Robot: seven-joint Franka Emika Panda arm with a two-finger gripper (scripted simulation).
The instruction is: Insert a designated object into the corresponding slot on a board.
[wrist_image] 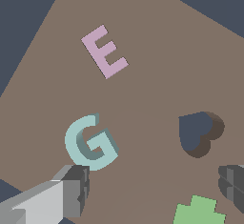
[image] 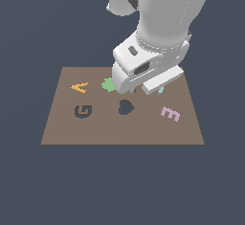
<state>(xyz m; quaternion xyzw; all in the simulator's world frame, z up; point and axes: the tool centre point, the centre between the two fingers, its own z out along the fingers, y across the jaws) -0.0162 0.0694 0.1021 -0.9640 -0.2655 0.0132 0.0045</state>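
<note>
The pale teal letter G lies flat on the brown board. My gripper hangs low over the board, open, with nothing between its fingers. One finger stands just beside the G, apart from it; the other finger is far across. In the exterior view the gripper covers most of the G, and only a teal sliver shows. The dark G-shaped slot sits near the board's edge at the exterior view's left, well away from the gripper.
A pink letter E lies at the exterior view's right. A dark heart-shaped recess is mid-board. A green clover and an orange V-like piece lie toward the far edge.
</note>
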